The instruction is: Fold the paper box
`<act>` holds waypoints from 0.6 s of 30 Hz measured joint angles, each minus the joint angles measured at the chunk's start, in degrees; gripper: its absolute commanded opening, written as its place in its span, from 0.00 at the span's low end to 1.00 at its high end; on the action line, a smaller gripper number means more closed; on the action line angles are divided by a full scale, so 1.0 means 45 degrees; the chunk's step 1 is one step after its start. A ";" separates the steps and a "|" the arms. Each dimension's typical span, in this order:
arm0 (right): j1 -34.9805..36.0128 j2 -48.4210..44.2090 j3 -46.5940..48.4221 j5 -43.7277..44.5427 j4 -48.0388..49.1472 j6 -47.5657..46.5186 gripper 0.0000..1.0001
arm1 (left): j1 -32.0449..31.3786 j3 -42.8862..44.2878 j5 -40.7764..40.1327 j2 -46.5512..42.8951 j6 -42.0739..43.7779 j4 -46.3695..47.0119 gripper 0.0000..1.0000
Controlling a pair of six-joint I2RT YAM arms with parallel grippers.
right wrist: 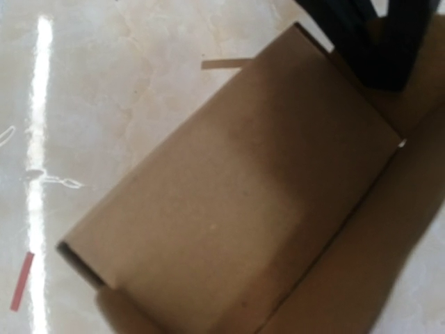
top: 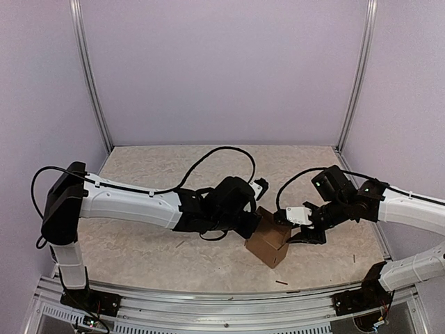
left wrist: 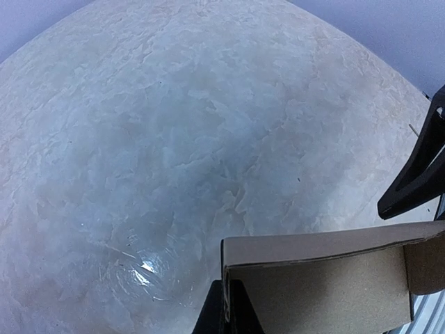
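The paper box (top: 268, 245) is brown cardboard, partly folded, standing on the table between the two arms. My left gripper (top: 254, 224) is at its left upper edge. In the left wrist view that gripper (left wrist: 229, 298) is shut on a thin wall of the paper box (left wrist: 327, 292), whose top flap bends off to the right. My right gripper (top: 297, 231) is at the box's right upper edge. In the right wrist view the paper box (right wrist: 229, 209) fills much of the frame and none of that gripper's own fingers show.
Small dark stick-like scraps (top: 281, 282) lie near the table's front edge. A brown strip (right wrist: 222, 64) and a red strip (right wrist: 22, 281) lie on the marbled tabletop (left wrist: 174, 139) beside the box. Lilac walls close in the back and sides.
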 measured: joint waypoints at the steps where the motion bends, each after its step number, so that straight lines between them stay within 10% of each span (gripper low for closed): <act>1: 0.0000 -0.0015 -0.0005 0.0005 0.0000 -0.0015 0.43 | -0.0019 -0.0078 -0.0049 -0.0039 0.0005 0.0063 0.00; 18: 0.0000 -0.1073 -0.0316 -0.0155 -0.0612 -0.0544 0.47 | -0.0180 -0.1472 -0.0763 -0.0461 0.0248 0.1783 0.00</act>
